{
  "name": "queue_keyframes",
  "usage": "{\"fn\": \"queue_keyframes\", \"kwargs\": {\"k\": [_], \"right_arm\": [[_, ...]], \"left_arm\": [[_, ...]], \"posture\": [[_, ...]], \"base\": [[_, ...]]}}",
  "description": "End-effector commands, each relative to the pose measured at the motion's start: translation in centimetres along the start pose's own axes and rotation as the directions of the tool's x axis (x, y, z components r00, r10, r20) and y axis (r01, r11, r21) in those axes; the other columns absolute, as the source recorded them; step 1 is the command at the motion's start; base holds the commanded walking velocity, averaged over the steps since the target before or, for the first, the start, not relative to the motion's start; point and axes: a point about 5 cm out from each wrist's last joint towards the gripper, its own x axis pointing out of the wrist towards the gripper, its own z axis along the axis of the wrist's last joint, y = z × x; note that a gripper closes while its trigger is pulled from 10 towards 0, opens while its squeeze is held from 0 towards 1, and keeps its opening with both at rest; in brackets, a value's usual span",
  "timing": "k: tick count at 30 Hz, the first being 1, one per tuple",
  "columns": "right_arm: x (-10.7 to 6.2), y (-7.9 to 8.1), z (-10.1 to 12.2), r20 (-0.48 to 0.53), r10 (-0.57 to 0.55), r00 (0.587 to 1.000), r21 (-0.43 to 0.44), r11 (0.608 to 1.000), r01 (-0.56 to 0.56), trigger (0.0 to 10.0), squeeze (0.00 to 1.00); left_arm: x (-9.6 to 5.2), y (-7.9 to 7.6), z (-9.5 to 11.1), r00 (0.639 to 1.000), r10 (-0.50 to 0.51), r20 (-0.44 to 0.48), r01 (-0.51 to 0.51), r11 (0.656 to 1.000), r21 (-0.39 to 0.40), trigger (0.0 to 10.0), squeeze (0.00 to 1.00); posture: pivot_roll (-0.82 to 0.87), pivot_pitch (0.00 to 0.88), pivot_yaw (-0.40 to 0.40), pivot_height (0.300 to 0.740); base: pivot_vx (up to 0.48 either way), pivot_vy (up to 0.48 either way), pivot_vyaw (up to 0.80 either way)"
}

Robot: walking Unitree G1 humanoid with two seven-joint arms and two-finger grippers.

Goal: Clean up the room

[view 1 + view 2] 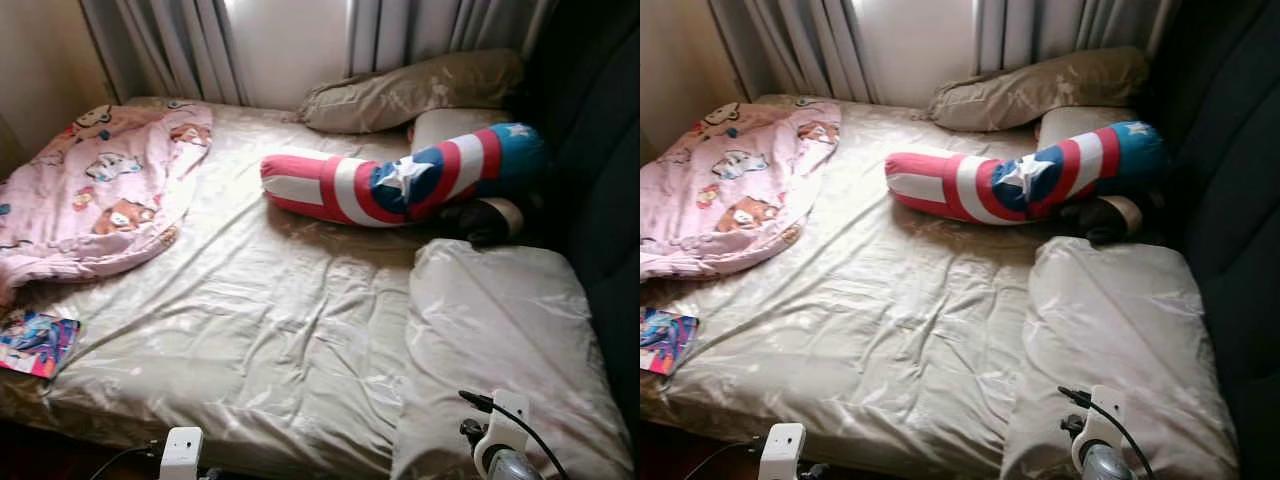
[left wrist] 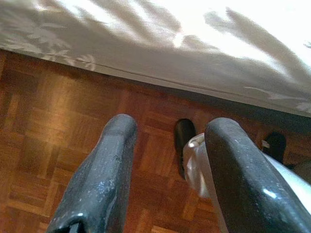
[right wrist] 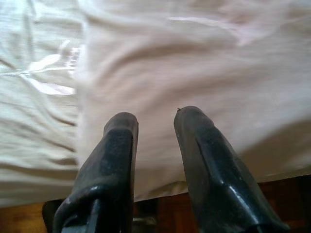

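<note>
The right hand [image 3: 153, 119], released and empty, hovers over the pillow [image 1: 500, 320] just ahead of it; the left hand [image 2: 170, 126], also released, hangs over the floor [image 2: 58, 126]. A shallow grab could pinch only slippery cover fabric.

A pink blanket [image 1: 95, 190] and a striped star bolster [image 1: 400, 180] lie on the beige bed [image 1: 270, 330]

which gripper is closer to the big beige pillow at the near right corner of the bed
Right. The right gripper hovers directly over the beige pillow near the bed's edge. The left gripper hangs over the wooden floor beside the bed, further to the left.
</note>
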Motion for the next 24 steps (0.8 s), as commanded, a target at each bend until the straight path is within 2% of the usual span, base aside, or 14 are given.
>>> {"fn": "queue_keyframes", "kwargs": {"k": [1,24], "right_arm": [[-0.04,0.02,-0.36,-0.014,-0.001,1.0,0.0,1.0,0.001,10.0,0.0],[-0.04,0.05,-0.38,-0.018,0.004,1.0,-0.005,1.0,-0.004,10.0,0.0]], "left_arm": [[-0.12,0.31,-0.49,1.0,0.003,-0.025,-0.003,1.0,0.008,10.0,0.0],[-0.12,0.32,-0.5,1.0,0.001,-0.028,-0.001,1.0,0.011,10.0,0.0]], "posture": [[-0.03,0.029,-0.016,0.74],[-0.03,0.031,-0.017,0.74]], "base": [[0.0,0.48,0.0],[0.0,0.48,0.0]]}}
